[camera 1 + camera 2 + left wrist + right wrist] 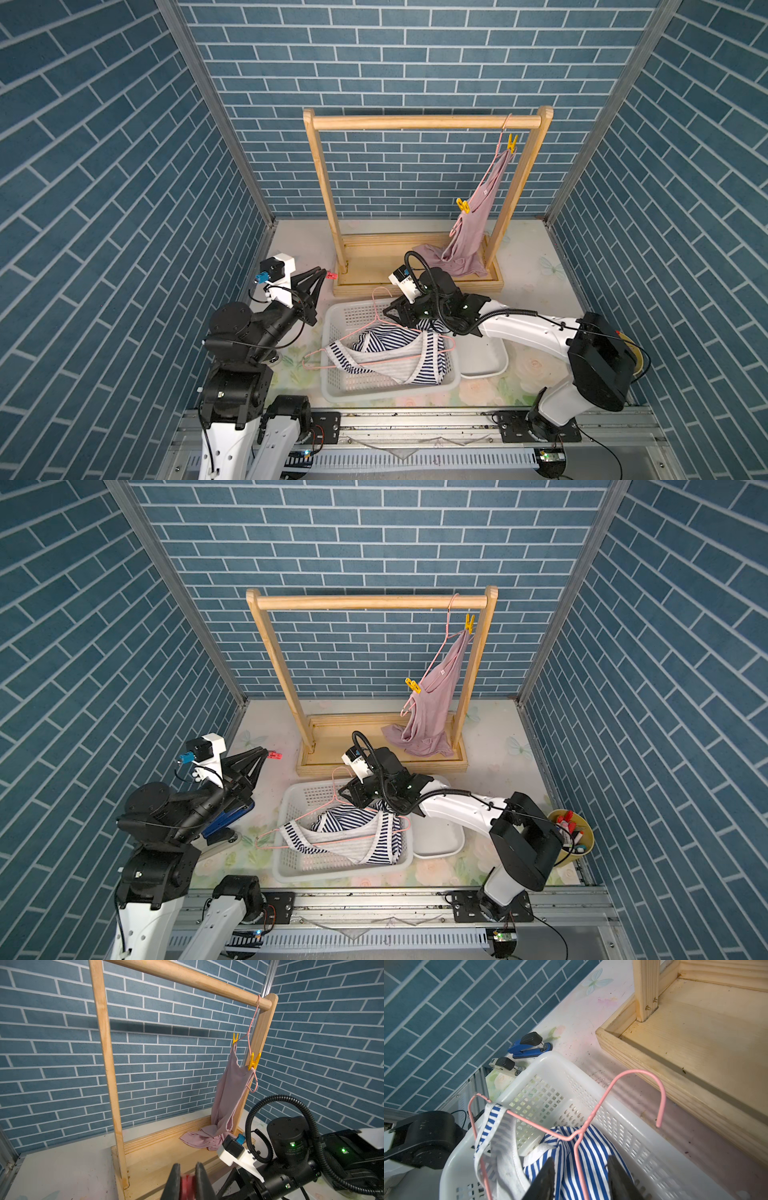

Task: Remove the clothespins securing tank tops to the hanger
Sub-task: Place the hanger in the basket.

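Note:
My left gripper (324,273) is shut on a red clothespin (331,274), held left of the wooden rack's base; the wrist view shows the red clothespin (188,1185) pinched between the fingers. The pink tank top (478,224) hangs from a pink hanger on the rail, pinned by two yellow clothespins (512,142) (462,205). The striped tank top (386,353) lies in the white basket (332,328) with its pink hanger (593,1113) on top. My right gripper (581,1167) is open just above the striped cloth, its jaws either side of the hanger wire.
The wooden rack (415,121) stands at the back on a tray-like base. A white tray (486,361) sits right of the basket. Two staplers (529,1045) (504,1065) lie near the left wall. A yellow cup of pens (571,837) stands at the right.

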Action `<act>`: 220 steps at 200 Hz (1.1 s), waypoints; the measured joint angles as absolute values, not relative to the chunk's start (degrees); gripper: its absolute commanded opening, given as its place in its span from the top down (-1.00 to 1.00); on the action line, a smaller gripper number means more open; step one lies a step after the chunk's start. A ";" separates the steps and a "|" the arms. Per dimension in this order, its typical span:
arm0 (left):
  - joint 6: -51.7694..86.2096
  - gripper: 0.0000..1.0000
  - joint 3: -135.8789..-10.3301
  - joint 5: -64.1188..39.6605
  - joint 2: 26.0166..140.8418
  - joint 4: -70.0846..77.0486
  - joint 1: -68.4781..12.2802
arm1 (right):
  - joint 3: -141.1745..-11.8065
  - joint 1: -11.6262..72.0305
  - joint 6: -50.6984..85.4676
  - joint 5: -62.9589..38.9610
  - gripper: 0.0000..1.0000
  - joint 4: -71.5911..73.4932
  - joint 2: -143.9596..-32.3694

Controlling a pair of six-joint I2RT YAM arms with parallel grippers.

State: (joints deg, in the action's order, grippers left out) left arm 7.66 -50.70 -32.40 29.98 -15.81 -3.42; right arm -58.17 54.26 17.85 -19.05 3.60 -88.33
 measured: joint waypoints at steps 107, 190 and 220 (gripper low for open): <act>12.34 1.00 -51.75 -41.19 38.06 -11.68 -9.30 | -67.11 49.43 15.38 -36.25 -0.50 1.63 -76.38; 8.08 1.00 -54.39 -32.53 45.74 -12.93 -21.45 | -69.71 49.47 8.27 -34.13 -0.48 -5.74 -76.40; 7.55 1.00 -55.29 -32.01 48.29 -12.97 -23.22 | -69.73 49.47 6.15 -32.71 -0.48 -7.81 -75.09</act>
State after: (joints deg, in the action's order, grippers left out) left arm 7.55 -55.29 -32.01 48.29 -12.97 -23.22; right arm -69.73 49.47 6.15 -32.71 -7.81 -75.09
